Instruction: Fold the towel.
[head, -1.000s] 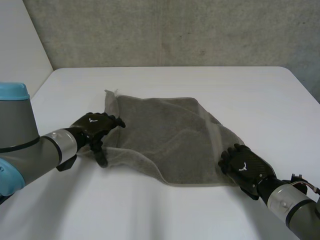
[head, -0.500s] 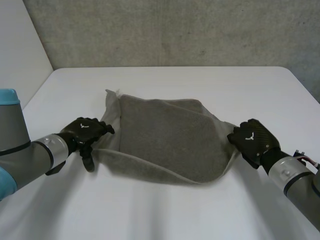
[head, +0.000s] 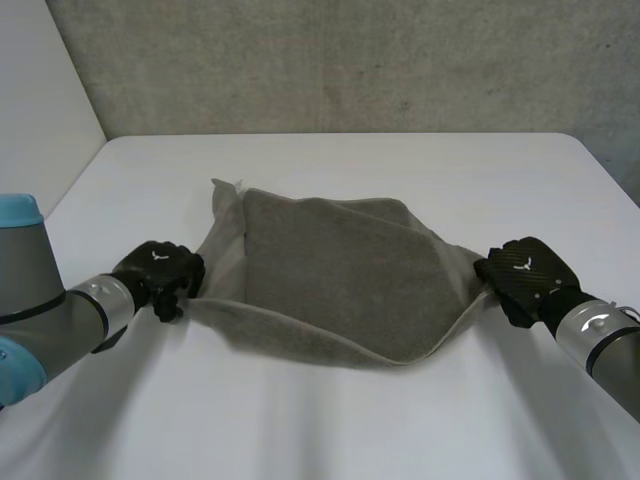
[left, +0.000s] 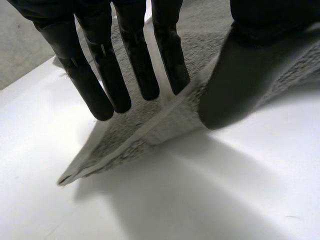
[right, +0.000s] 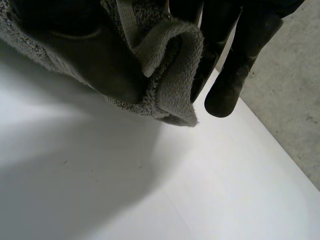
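Note:
A grey towel lies in the middle of the white table, with its near edge raised and hanging slack between my two hands. My left hand holds the near left corner. In the left wrist view the cloth passes between the fingers and the thumb, clear of the table. My right hand is shut on the near right corner. In the right wrist view the cloth is bunched between its thumb and its fingers.
The far part of the towel rests flat, with a loose far left corner sticking up slightly. A grey wall stands behind the table's far edge. Bare table lies in front of the towel and to both sides.
Both hands have closed on the near corners. The right hand rose and went back and to the right, the left drew outward to the left; the near edge came off the table.

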